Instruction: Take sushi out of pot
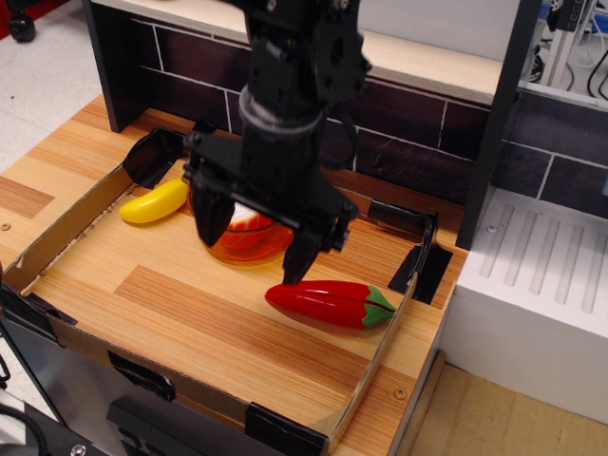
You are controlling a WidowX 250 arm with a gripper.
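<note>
1. The task looks barely begun. The small toy sushi with a white rice part and an orange-red side (249, 218) still lies inside the round translucent orange-amber plastic pot (239, 242), which stands on the wooden counter (190, 313) towards the back of the low cardboard tray (71, 228).
2. The black robot gripper (255, 245) hangs in front of the pot, above the counter. Its jaws are spread wide and hold nothing.
3. Relative to the jaws, the sushi sits between the two fingers and a little behind them. One finger comes down in front of the pot's left side and the other in front of its right rim. The tips are not down inside the pot, though the arm hides much of it.
4. What is left, in my judgement, is the whole job: closing on the sushi, lifting it clear of the rim and setting it down on the counter.
5. A smooth yellow plastic banana (155, 201) lies just left of the pot, and a long glossy red chili pepper with a green stem (331, 304) lies in front to the right.
</note>
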